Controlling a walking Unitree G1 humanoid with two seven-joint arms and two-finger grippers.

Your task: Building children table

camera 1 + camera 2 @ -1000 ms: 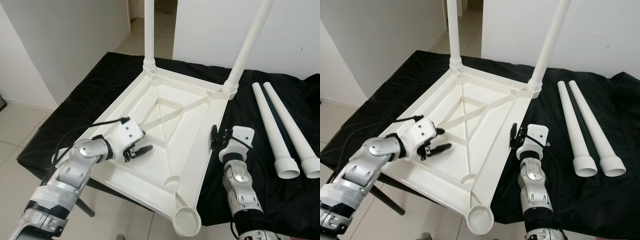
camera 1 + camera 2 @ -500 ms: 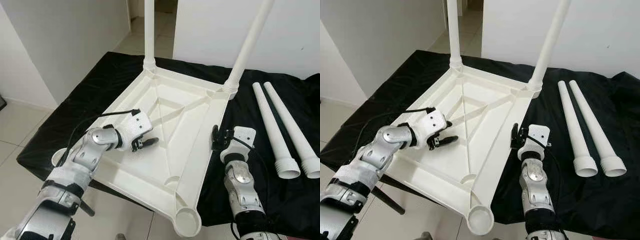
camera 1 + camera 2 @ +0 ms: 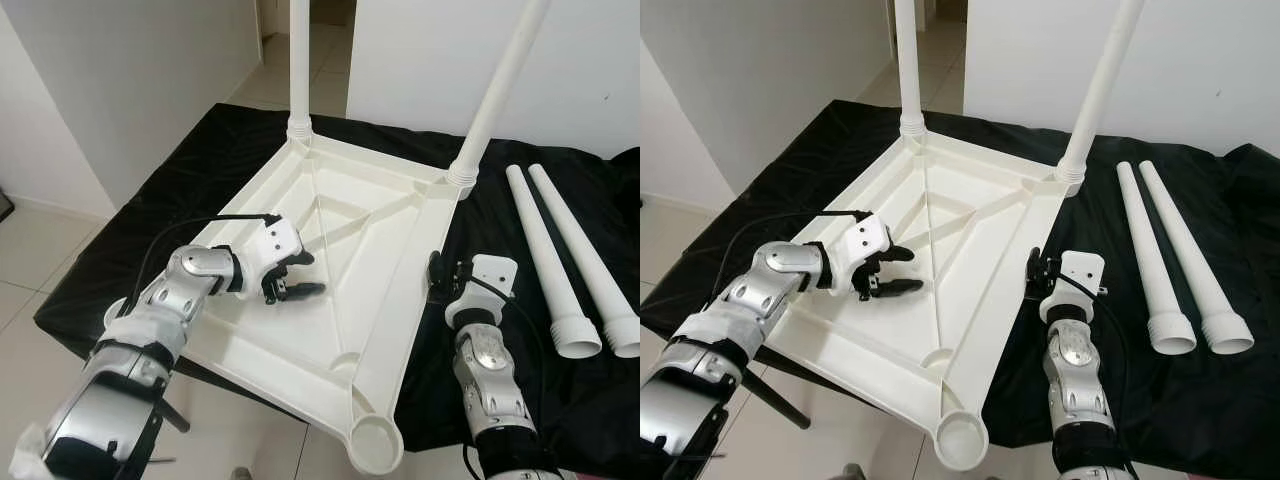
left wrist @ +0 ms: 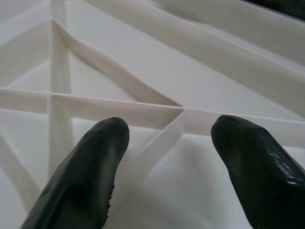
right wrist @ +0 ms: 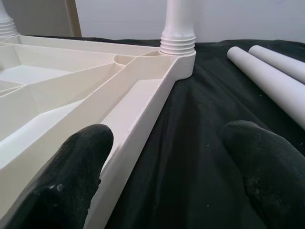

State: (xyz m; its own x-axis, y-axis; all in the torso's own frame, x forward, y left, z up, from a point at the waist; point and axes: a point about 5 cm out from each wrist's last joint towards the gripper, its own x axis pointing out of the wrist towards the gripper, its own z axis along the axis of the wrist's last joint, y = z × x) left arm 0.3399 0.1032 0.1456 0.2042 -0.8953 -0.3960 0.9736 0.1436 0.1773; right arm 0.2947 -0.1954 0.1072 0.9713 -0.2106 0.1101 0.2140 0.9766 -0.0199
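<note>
White tabletop [image 3: 370, 215] upside down on a black cloth [image 3: 190, 170] spread over the counter, ribbed underside facing up. Two legs already screwed into the far corners: one [image 3: 299, 60] at far left, one [image 3: 497, 90] at far right, both standing upright. Two loose legs [image 3: 565, 255] lying side by side on the cloth well to the right of the tabletop, wide threaded ends toward the robot. Empty round socket [image 3: 376, 443] at the near corner.

Left hand [image 3: 293, 276] reaching in over the left part of the underside, fingers [image 4: 90, 167] spread apart and gripping nothing, tips just above a junction of ribs [image 4: 178, 117]. Right hand [image 5: 167, 167] low at the tabletop's right edge, fingers wide apart and empty, one beside the rim [image 5: 138, 112], the other over bare cloth.
</note>
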